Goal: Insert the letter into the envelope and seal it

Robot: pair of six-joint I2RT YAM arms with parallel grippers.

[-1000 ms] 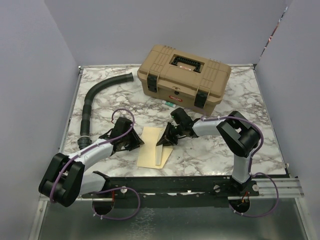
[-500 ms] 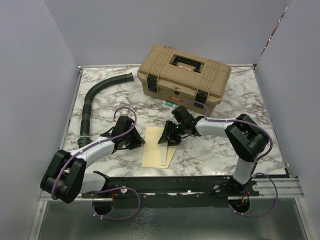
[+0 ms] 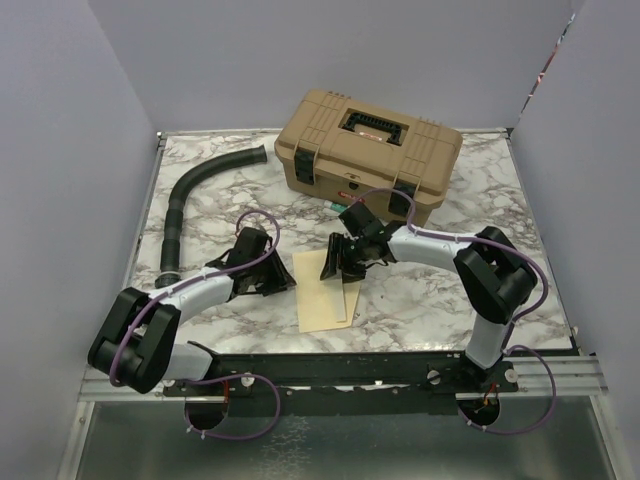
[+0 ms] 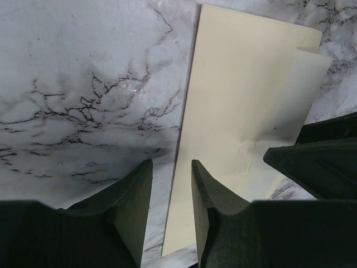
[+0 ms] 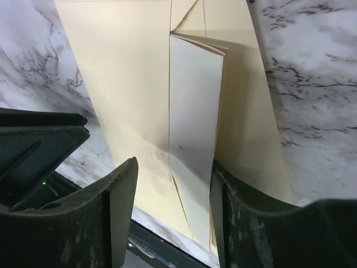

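- Right gripper [image 5: 173,190] hangs low over the paper with its jaws spread; the pale folded sheet shows in the gap, and neither pad visibly presses it.
- Left gripper [image 4: 172,192] has its jaws slightly apart (a narrow gap) and pinches nothing; the envelope's left long edge shows through the gap.
- The marble table [image 3: 450,290] bears everything.
- The tan toolbox [image 3: 368,155] sits closed at the back, near the right gripper.
- The black ribbed hose [image 3: 180,215] curves along the left side.
- The envelope [image 3: 322,305] lies flat near the front, between the two grippers.
- The letter [image 5: 195,123], folded, lies along the envelope's right part; whether it is tucked inside cannot be told.
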